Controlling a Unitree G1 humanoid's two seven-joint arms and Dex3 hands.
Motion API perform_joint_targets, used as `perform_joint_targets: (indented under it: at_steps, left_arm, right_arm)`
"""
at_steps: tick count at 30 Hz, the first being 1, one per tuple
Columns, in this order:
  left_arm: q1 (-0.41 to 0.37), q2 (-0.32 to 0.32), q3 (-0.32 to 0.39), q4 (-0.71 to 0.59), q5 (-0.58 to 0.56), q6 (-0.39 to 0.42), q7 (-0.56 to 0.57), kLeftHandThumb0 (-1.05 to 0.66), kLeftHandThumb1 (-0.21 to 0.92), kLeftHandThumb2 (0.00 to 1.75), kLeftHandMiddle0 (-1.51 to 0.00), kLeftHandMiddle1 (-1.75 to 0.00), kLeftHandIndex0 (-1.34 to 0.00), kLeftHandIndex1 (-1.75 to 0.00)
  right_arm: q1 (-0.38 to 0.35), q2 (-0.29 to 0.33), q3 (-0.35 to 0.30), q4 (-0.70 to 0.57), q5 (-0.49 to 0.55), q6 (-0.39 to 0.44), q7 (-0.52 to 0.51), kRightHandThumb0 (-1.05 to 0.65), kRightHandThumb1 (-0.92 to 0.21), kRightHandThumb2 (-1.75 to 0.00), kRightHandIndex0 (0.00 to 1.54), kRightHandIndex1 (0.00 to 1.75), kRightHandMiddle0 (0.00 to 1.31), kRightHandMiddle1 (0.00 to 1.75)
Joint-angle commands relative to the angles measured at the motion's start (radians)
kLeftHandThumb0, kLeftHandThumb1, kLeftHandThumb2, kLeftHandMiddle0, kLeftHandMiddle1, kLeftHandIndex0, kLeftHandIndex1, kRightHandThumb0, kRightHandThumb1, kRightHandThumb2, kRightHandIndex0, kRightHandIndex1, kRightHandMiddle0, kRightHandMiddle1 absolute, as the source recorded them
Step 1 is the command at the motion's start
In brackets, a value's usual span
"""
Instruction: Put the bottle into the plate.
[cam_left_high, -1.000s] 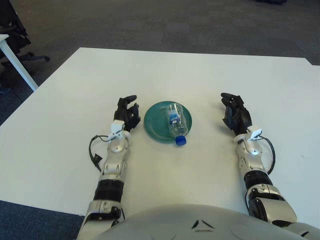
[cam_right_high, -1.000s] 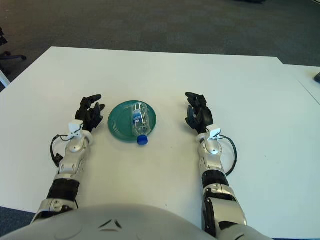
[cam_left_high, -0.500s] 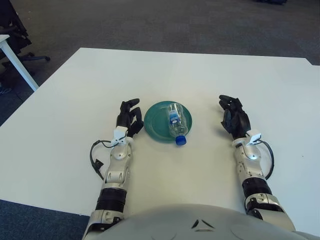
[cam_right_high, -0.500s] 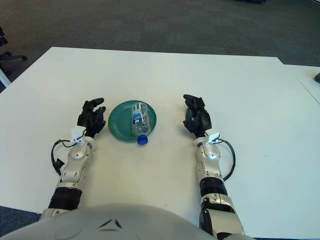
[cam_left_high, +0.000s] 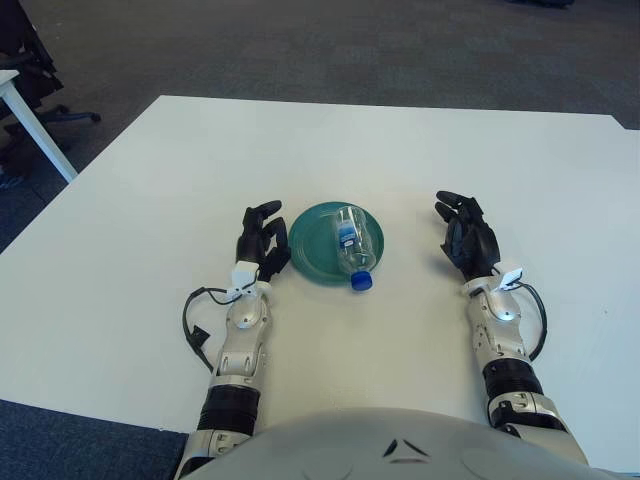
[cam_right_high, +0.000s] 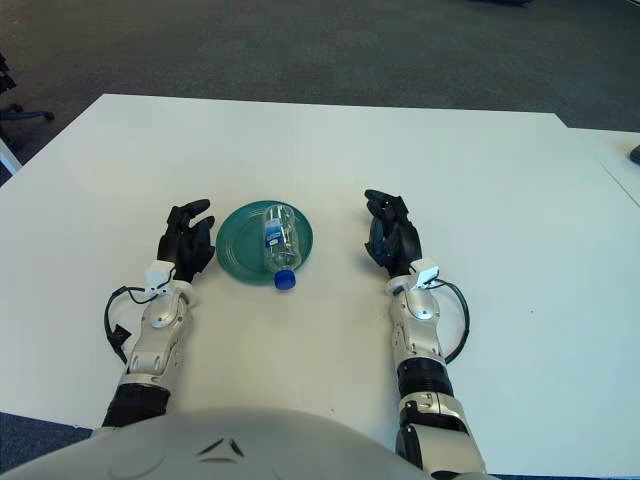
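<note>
On white table: bottle lying across green plate, blue cap overhanging near rim; left hand and right hand flanking, fingers relaxed, empty, drawn slightly back toward body since a second ago; placement judged complete.

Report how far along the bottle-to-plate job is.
Done, by the look of it: the bottle lies on its side on the green plate, its blue cap jutting over the near rim. In hand: nothing. The left hand shows just left of the plate and the right hand well to its right, both open and empty. Left: nothing obvious, except perhaps centring the bottle.
</note>
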Motion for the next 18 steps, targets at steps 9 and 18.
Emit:
perform_joint_targets:
  at_steps: [9,18]
  left_arm:
    - [0.040,-0.023,-0.017,0.051,0.013,0.004,0.022,-0.60,0.92,0.58,-0.52,-0.76,-0.27,-1.13]
    - [0.039,-0.019,-0.020,0.058,0.008,-0.014,0.021,-0.62,0.92,0.57,-0.55,-0.77,-0.31,-1.15]
  right_arm:
    - [0.054,0.007,-0.003,0.006,-0.001,0.036,-0.017,-0.75,-0.92,-0.74,0.29,0.63,0.00,1.01]
    - [0.060,0.002,-0.003,-0.005,0.000,0.057,-0.018,-0.75,-0.92,-0.74,0.28,0.64,0.00,1.00]
